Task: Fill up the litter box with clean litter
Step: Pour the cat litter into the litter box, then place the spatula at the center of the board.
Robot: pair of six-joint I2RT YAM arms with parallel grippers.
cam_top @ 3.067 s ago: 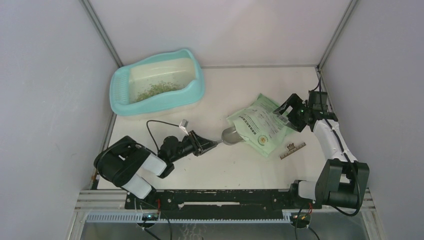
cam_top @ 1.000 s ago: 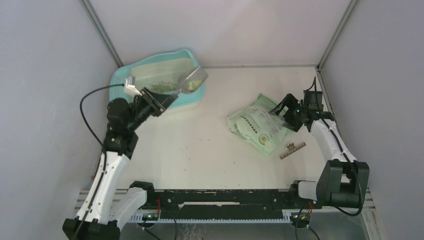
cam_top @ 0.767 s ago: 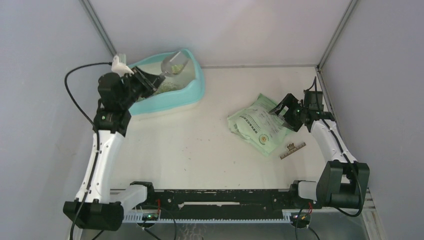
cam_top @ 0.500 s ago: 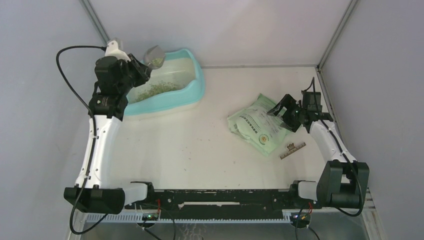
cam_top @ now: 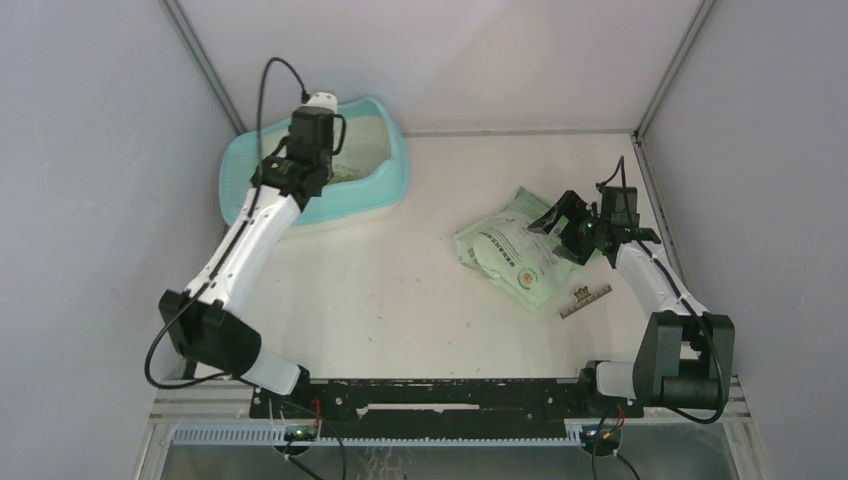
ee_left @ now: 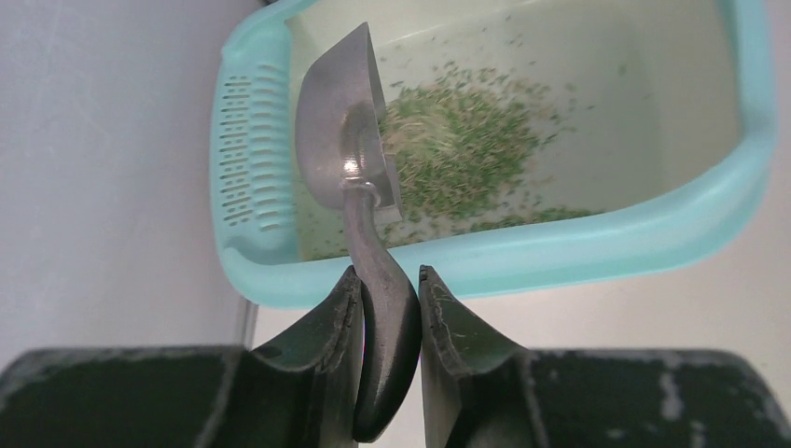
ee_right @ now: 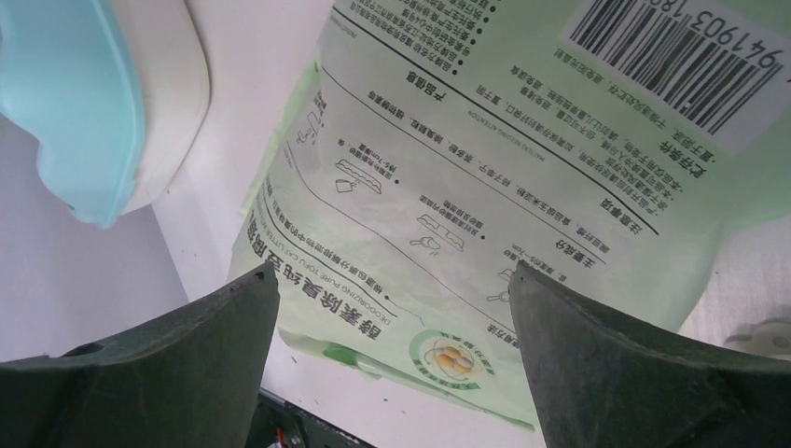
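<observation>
The litter box (cam_top: 393,178) sits at about 10 o'clock on the worktop (cam_top: 400,290), in the far left corner, its slotted ledge at the left end. Inside it, the litter (ee_left: 462,149) lies in a loose pile on the pale floor, with stray granules scattered around the pile and along the near wall.

A grey metal scoop (ee_left: 338,117) hangs over the box at the slotted end, turned on its side with the open face of the bowl toward the pile at its 3 o'clock. The left fingers (ee_left: 340,313) pinch the scoop's dark handle between them, just outside the near rim.

Well apart, at about 3 o'clock on the worktop, a flat green printed bag (cam_top: 515,250) lies on its side. The right fingers (ee_right: 224,336) are spread wide above the bag's right edge, one on each side of the printed panel, gripping nothing. A small brown clip (cam_top: 585,296) lies at the bag's 5 o'clock, just beside it.
</observation>
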